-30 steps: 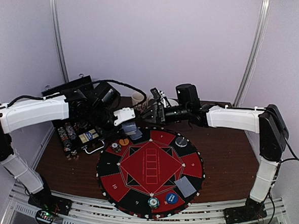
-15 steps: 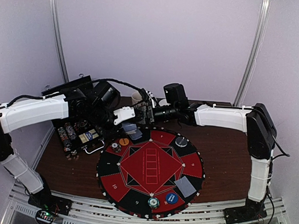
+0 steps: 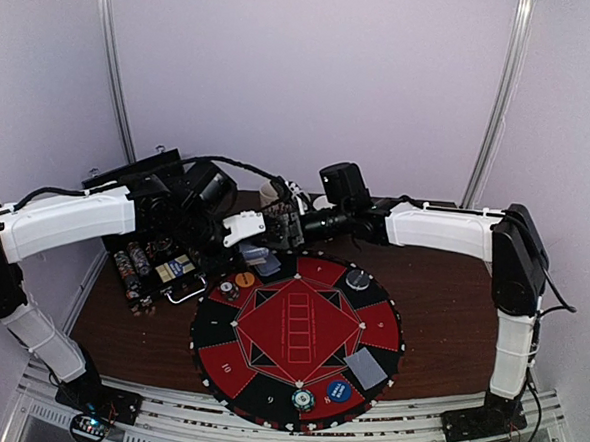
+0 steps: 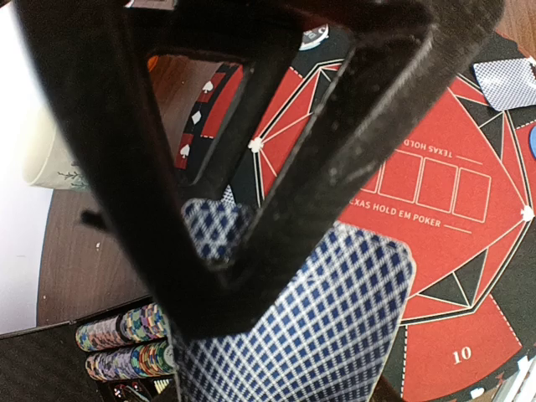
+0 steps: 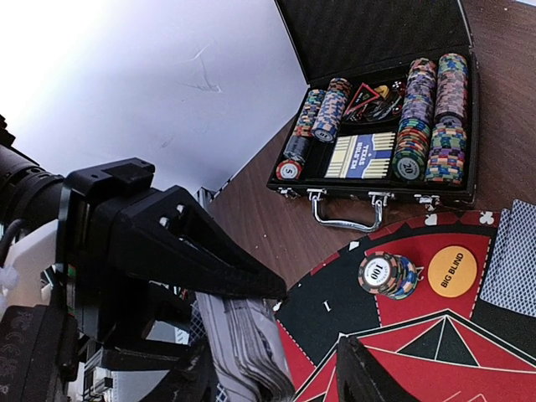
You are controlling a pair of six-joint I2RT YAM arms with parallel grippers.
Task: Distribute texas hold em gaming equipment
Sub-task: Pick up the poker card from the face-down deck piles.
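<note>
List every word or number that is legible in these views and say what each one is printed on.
"BIG BLIND": orange disc on the felt mat.
"EXAS HOLD EM POKER": the mat's red centre, first letter covered.
"10": a red segment at the mat's edge.
"5": dark chip in the case.
"20": green chip in the case.
"100": top chip of the stack on the mat.
Too blurred to read: the small lettering on the blue card box.

Brown wooden table [image 3: 450, 311] bore three things. Round red-and-black felt mat [image 3: 299, 326] lay beneath and nearward of the left gripper [image 3: 261, 251]. Open black case [image 5: 377, 29] sat to its left. White cup [image 3: 273, 193] stood just behind the right gripper [image 3: 276, 230].
</note>
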